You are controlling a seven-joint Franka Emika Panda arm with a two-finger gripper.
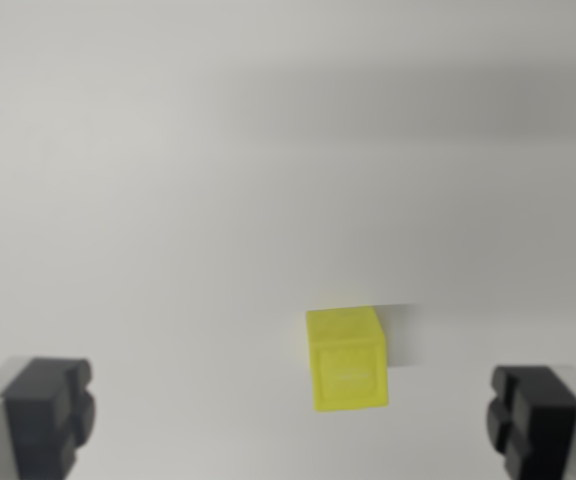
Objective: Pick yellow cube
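A small yellow cube (346,358) rests on a plain white surface, a little to the wrist view's right of centre and low in the picture. My gripper (290,420) is open, its two dark fingertips showing at the bottom corners: one pad (48,412) at the left, the other pad (534,415) at the right. The cube lies between the two fingers, slightly ahead of them and nearer the right one. Nothing touches it.
The white surface (218,180) fills the whole view. A soft grey shadow band crosses the upper right.
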